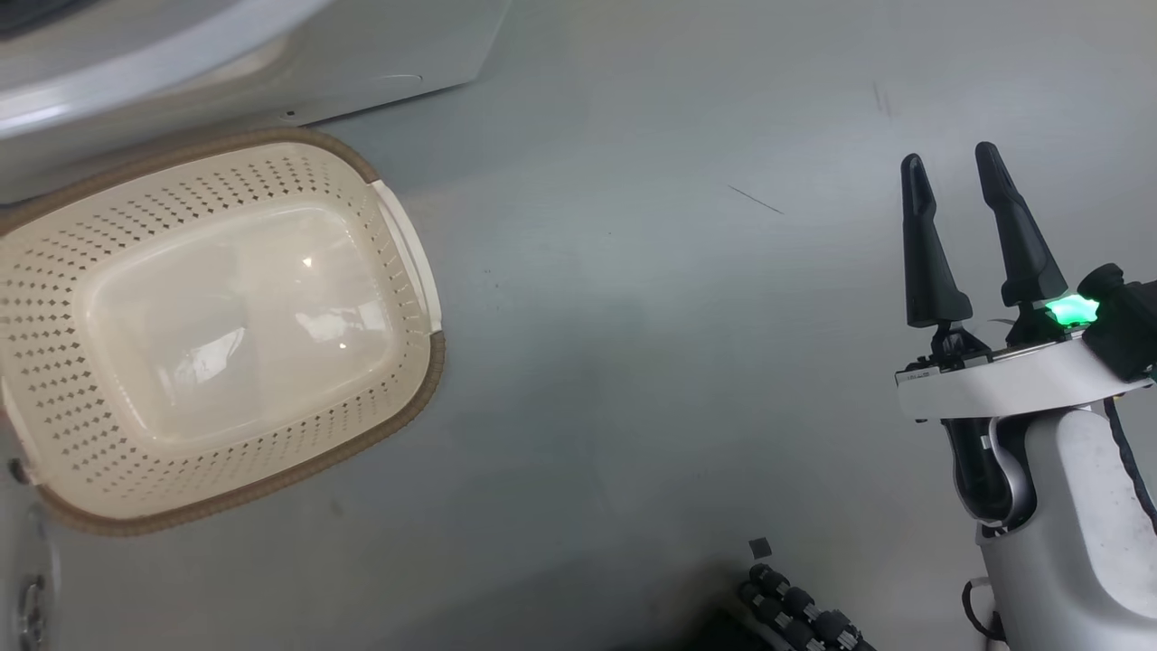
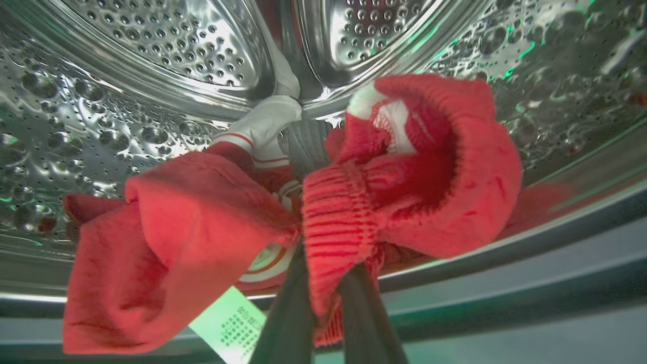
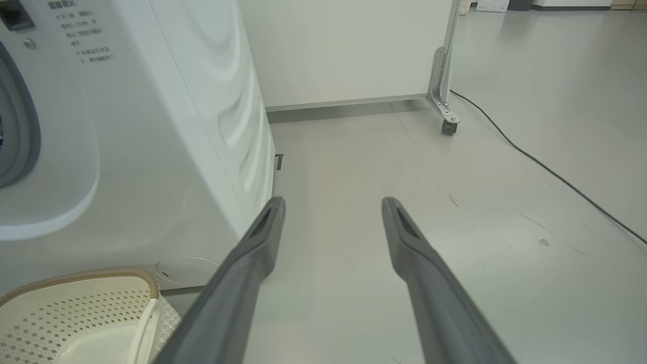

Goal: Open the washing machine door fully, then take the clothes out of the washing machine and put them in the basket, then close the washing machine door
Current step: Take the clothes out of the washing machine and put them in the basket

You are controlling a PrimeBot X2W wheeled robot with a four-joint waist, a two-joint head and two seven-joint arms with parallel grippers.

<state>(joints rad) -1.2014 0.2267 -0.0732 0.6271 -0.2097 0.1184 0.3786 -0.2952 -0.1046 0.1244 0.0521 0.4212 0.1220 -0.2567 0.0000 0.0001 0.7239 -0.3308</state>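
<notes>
Right hand [image 1: 949,155] above grey floor [image 1: 633,362]

— What's sitting on the floor [image 1: 633,380] down there?

— The basket [image 1: 226,452], at the left, just beside the white foot of the washing machine [image 1: 362,63]. It has cream pierced sides and a brown rim, and one white handle [image 1: 411,249] faces the open floor. Its glossy bottom is catching the lights.

— And the arm over on the right?

— That's the right gripper [image 1: 949,158], well apart from the basket, with its two dark fingers [image 1: 926,271] spread and pointing up. A green light [image 1: 1071,310] glows at their base.

— Anything else?

— A thin dark line [image 1: 755,201] on the grey floor, and a black ribbed part [image 1: 800,606] at the bottom edge; I can't tell what it is.
</notes>
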